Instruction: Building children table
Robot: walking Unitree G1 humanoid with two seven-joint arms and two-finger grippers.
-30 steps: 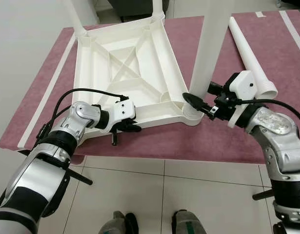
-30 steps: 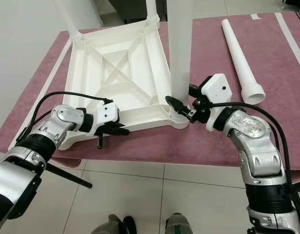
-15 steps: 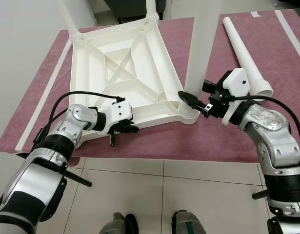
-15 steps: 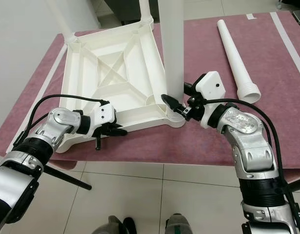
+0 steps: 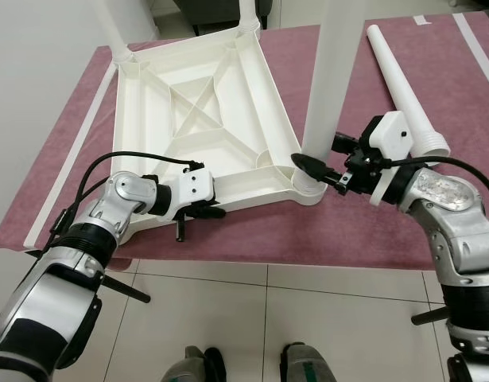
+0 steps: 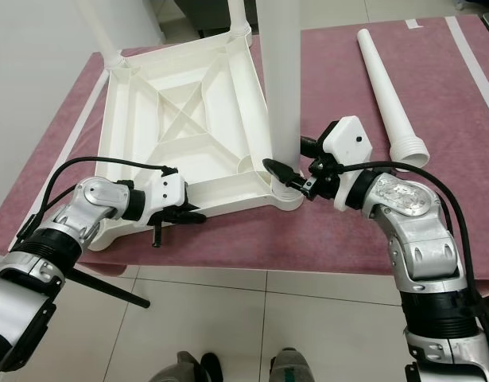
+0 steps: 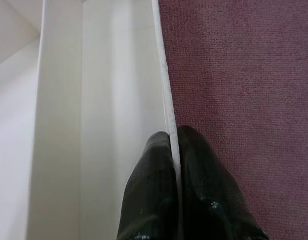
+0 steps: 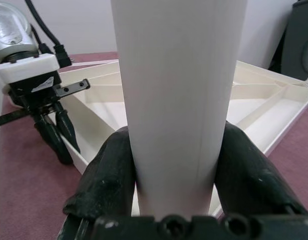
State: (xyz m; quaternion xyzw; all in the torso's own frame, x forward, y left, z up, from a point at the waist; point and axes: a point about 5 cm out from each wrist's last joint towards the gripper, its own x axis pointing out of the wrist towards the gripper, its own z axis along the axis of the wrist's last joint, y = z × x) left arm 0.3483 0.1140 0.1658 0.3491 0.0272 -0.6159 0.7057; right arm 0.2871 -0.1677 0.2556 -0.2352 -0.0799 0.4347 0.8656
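- 1 white tabletop point(image 5: 200, 119) is lying upside down on a maroon mat point(image 5: 363, 215), ribbed underside facing up.
- 1 leg point(image 5: 333, 79) is standing upright in the near right corner socket point(image 5: 308, 185) of the tabletop.
- 2 more legs are rising from the far corners, 1 at the far left point(image 5: 109, 28) and 1 at the far right point(image 5: 250, 12); their tops are running out of frame.
- 1 spare leg point(image 5: 403, 83) is lying flat on the mat, well apart from the tabletop on the robot's right, flared end toward the robot.
- Right gripper point(image 5: 317, 169) is reaching in from the right at the base of the upright leg, just above the socket; in the right wrist view its fingers point(image 8: 106, 175) are pressing on both sides of the leg, holding it.
- Left gripper point(image 5: 198, 216) is sitting at the near edge of the tabletop, toward the left corner; in the left wrist view its fingers point(image 7: 148, 200) are pinching the thin rim point(image 7: 164, 90), 1 inside the tabletop and 1 outside over the mat.
- Mat is covering a table on a tiled floor point(image 5: 252, 318), with white tape strips point(image 5: 77, 151) running along its left side and far right corner.
- 2 robot feet point(image 5: 196, 366) are showing on the tiles at the bottom edge of the eye views.
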